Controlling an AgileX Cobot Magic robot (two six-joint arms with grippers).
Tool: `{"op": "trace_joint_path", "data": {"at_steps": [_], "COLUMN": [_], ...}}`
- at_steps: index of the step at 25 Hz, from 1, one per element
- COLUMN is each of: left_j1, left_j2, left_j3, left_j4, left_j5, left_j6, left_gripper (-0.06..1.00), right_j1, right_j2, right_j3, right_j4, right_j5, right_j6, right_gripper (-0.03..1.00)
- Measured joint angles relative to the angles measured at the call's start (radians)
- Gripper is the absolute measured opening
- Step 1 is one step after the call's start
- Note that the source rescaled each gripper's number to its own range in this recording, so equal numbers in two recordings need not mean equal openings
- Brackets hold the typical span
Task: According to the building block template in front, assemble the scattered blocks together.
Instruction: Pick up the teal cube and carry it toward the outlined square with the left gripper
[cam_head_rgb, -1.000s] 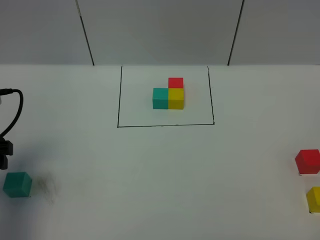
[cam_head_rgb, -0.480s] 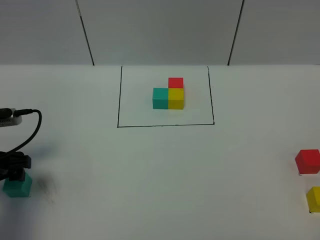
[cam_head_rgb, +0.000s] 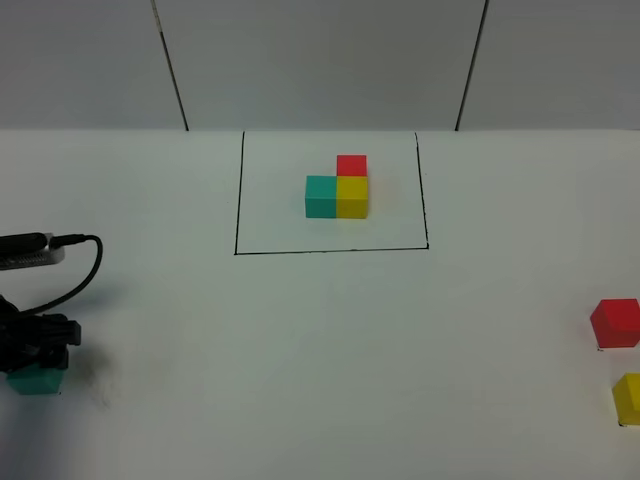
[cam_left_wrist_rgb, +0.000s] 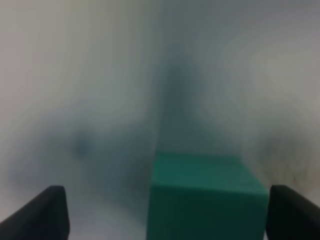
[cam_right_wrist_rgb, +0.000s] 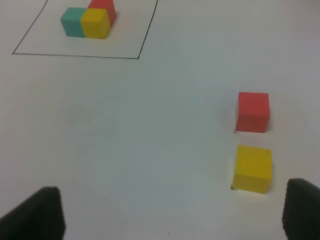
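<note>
Straddling teal cube (cam_left_wrist_rgb: 205, 200) with left gripper (cam_left_wrist_rgb: 170, 215), jaws wide, apparently not touching amid blur; holding nothing in wide-spread right gripper (cam_right_wrist_rgb: 172, 212) near yellow cube (cam_right_wrist_rgb: 253, 168)

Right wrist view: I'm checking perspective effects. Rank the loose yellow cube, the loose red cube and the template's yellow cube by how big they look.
1. loose yellow cube, marginally largest, likely only from nearness
2. loose red cube, almost alike
3. template's yellow cube, clearly smallest, farthest away
</note>
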Motion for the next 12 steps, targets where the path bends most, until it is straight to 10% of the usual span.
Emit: {"op": "trace_joint_path", "data": {"at_steps": [6, 12], "left_j1": [0.0, 0.0], "left_j2": [0.018, 0.018], "left_j3": [0.0, 0.0], "left_j4": [0.0, -0.001], "left_j5": [-0.022, -0.01], "left_j6": [0.0, 0.0], "left_gripper": [0.75, 0.0], "right_j1": [0.0, 0.0], "right_j2": [0.0, 0.0], "right_j3": [0.0, 0.0], "right_j4": [0.0, 0.0], "right_j5": [0.0, 0.0], "right_j6": [0.0, 0.0], "right_gripper": [0.76, 0.76]}}
